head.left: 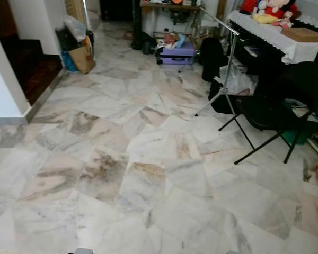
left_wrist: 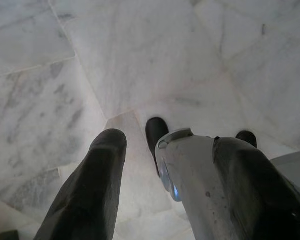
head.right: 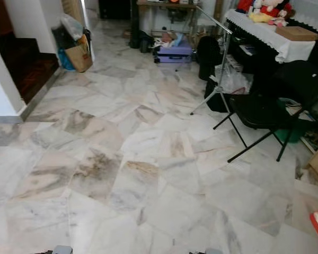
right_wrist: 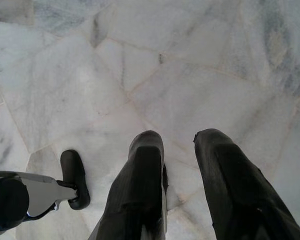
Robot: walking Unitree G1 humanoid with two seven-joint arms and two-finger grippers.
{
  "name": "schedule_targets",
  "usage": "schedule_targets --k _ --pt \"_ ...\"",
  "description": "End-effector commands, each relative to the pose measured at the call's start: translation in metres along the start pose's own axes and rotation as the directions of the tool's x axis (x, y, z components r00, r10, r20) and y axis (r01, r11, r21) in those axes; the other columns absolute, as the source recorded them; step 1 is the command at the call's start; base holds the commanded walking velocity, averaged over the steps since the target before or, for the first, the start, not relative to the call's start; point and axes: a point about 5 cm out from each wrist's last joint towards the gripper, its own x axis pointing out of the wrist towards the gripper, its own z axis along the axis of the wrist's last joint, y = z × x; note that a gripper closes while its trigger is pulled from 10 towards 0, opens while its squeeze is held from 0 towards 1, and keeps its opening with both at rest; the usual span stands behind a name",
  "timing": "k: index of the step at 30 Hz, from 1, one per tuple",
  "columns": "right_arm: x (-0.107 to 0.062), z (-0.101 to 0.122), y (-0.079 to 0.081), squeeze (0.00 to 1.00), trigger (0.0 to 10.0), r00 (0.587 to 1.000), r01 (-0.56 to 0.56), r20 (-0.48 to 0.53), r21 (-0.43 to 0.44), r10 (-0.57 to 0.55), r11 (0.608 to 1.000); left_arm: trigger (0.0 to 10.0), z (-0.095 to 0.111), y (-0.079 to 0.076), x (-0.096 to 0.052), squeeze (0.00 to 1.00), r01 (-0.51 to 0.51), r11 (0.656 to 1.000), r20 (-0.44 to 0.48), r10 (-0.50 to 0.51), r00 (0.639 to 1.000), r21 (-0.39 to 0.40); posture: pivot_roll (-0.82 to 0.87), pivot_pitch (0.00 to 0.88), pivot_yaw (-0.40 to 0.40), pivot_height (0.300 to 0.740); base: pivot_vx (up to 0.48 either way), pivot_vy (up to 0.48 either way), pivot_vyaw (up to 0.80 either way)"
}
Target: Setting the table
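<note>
No tableware is in view. Both arms hang down over the white marble floor (head.left: 148, 174). In the left wrist view my left gripper (left_wrist: 172, 142) is open, its two black fingers (left_wrist: 97, 190) spread wide. My own silver leg (left_wrist: 190, 175) and black feet (left_wrist: 156, 132) lie below the gap. In the right wrist view my right gripper (right_wrist: 179, 137) is open by a narrow gap, with nothing between its fingers (right_wrist: 140, 185). A black foot (right_wrist: 74, 177) shows beside it.
A black folding chair (head.left: 265, 114) and a metal stand (head.left: 226, 69) are at the right. Behind them is furniture under a white cloth (head.left: 270, 34), bearing plush toys (head.left: 273, 9) and a cardboard box (head.left: 303, 34). Bags (head.left: 77, 45) lean at a wall corner; a purple case (head.left: 176, 53) lies far back.
</note>
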Motion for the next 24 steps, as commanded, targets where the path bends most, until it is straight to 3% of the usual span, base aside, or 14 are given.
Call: schedule_targets --k 1,18,19,24 --pt "0.0002 -0.0012 0.0012 0.0 10.0 1.0 -0.003 -0.011 -0.005 0.002 1.0 10.0 -0.0012 0.0053 -0.0011 0.0 -0.01 1.0 -0.008 0.01 1.0 0.016 0.07 0.007 -0.044 0.74 0.0 0.0 -0.78" --pt "0.0011 0.0052 0.0011 0.0 10.0 1.0 0.002 0.0 -0.013 -0.002 1.0 10.0 -0.0011 0.0027 -0.0002 0.0 -0.018 0.999 -0.023 0.019 1.0 0.046 0.08 0.094 -0.052 0.74 0.0 0.0 -0.78" --pt "0.0011 0.0052 0.0012 0.0 10.0 1.0 0.003 0.001 -0.006 -0.003 1.0 10.0 0.001 0.0039 -0.0001 0.0 -0.028 0.997 -0.013 0.029 0.999 0.075 0.08 0.1 -0.051 0.74 0.0 -0.48 -0.78" --pt "0.0012 0.0034 0.0031 0.0 10.0 1.0 -0.001 -0.003 -0.007 0.001 1.0 10.0 0.0042 0.0049 0.0003 0.0 -0.035 0.999 -0.005 0.035 0.999 0.04 0.08 0.112 -0.05 0.74 0.0 -0.384 -0.78"
